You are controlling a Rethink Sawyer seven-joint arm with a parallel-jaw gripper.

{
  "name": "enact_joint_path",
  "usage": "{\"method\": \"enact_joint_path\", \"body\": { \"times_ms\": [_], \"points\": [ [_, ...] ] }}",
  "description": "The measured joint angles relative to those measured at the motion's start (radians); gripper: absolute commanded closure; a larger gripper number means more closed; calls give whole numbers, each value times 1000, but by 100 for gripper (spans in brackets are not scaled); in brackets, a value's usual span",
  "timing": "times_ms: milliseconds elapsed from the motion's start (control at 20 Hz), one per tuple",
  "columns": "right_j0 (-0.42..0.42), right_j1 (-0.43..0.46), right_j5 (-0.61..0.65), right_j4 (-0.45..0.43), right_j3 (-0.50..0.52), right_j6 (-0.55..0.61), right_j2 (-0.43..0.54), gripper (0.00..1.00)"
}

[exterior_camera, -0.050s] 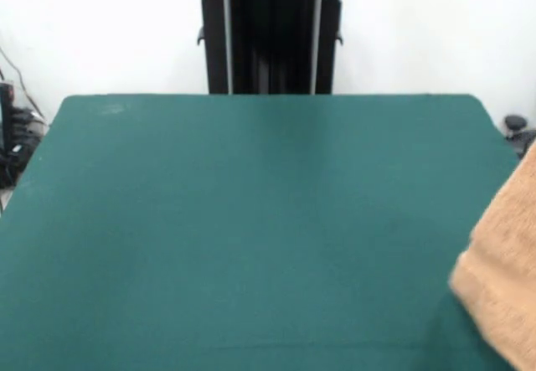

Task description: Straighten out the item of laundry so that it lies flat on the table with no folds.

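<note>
A: What is the biggest thing here?

B: The table point(243, 229). There is one, and its dark green cloth fills most of the front view. The cloth looks smooth, and I can read no writing, brand or label on it.

A: And after the table?

B: One black pedestal point(272, 40) behind the far edge of the table, in the middle. On its top there is a black rounded bar with a little red above it. I see no letters there.

A: Where is the laundry?

B: One orange-tan towel point(502, 262) is at the right edge of the picture, over the near right part of the table. Only a part of it shows; the rest is cut by the border. Its left side has a rounded, thick edge, like a fold. It hangs above the cloth.

A: And the claw, is it wide or narrow?

B: It does not show, so I cannot say. Smaller things: some dark cables point(12, 141) at the left edge and one dark small object point(515, 124) at the right
</note>
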Motion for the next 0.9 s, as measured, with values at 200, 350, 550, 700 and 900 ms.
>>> {"method": "enact_joint_path", "body": {
  "times_ms": [200,350,550,700,900],
  "points": [
    [0,-108,-36,-3,120,0,1,100],
    [-2,-192,-80,-7,214,0,3,100],
    [-10,-334,-175,-16,391,0,5,100],
    [-20,-404,-228,-22,482,-3,7,100],
    [-68,-538,-353,-38,667,-51,17,100]
  ]
}}
